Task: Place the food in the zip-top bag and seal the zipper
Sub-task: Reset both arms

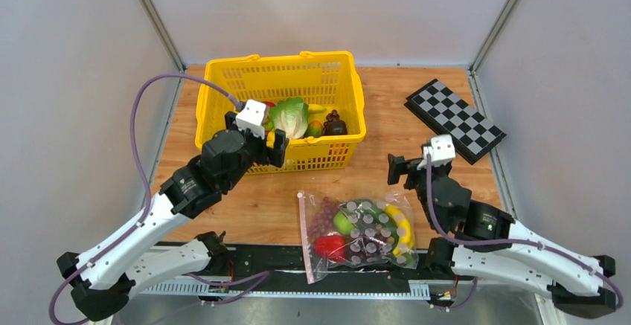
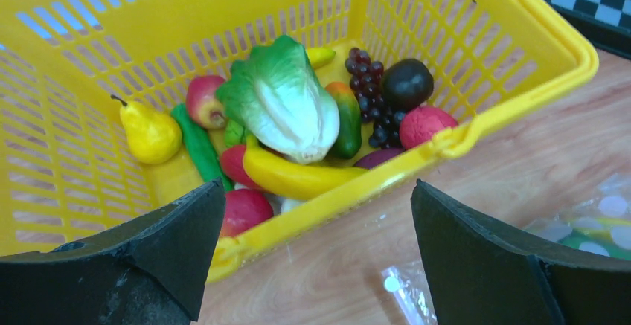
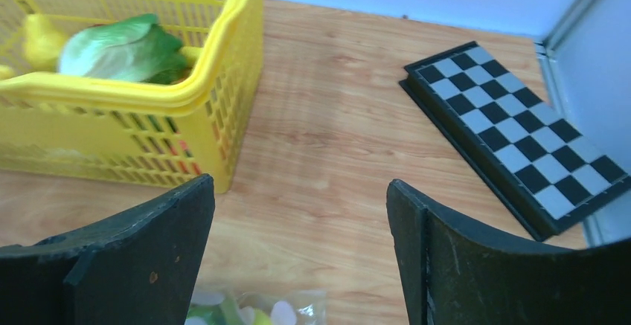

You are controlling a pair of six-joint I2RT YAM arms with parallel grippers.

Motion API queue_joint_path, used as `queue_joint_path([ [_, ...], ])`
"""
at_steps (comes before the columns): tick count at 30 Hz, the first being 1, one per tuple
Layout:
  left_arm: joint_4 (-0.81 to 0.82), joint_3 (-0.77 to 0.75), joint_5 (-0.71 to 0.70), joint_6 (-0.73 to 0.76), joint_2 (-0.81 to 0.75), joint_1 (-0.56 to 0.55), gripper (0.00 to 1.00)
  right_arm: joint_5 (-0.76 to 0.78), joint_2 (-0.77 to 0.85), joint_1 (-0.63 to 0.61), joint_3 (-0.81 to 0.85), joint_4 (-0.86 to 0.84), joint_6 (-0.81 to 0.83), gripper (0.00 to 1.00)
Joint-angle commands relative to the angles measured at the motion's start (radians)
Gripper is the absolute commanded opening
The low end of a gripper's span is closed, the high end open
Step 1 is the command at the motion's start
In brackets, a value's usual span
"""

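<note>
Risk: the left gripper point(image 2: 316, 258), fingers apart and empty over the near rim of the yellow basket point(image 1: 283, 79), may snag that rim reaching for food point(image 2: 283, 109) inside. Nearer than the basket, the part-filled zip-top bag point(image 1: 364, 228) lies long axis left-right, zipper point(image 1: 304, 236) edge facing left; near-right of the basket the right gripper point(image 3: 298, 258) gapes empty

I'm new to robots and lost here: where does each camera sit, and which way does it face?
Top view: above and behind the robot, looking down on the table; left arm and right arm show.
Left wrist: on the left hand, facing into the yellow basket; its open fingers show.
Right wrist: on the right hand, facing table and chessboard; its open fingers show.
Shared: both wrist views catch the basket and the zip-top bag.
</note>
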State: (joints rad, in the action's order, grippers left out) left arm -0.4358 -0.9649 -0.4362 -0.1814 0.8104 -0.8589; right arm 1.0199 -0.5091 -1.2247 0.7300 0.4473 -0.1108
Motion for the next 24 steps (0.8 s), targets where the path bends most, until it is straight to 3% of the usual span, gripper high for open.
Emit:
queue_joint_path([
  [1,0.000,-0.104,0.065,0.022,0.043,0.102,1.00,-0.255,-0.071,0.281,0.104,0.029,-0.017,0.86],
  [7,-0.067,-0.145,0.172,-0.031,0.032,0.426,1.00,-1.010,-0.221,0.920,0.199,0.055,-0.087,0.93],
  [10,-0.104,-0.122,0.125,-0.105,0.000,0.545,1.00,-1.210,-0.282,1.098,0.234,0.048,-0.136,1.00],
  [17,-0.155,-0.066,-0.030,-0.223,-0.141,0.549,1.00,-1.225,-0.225,1.126,0.178,0.019,-0.158,1.00],
  [24,-0.176,-0.090,-0.027,-0.217,-0.164,0.549,1.00,-1.190,-0.125,1.126,0.144,0.008,-0.176,1.00],
])
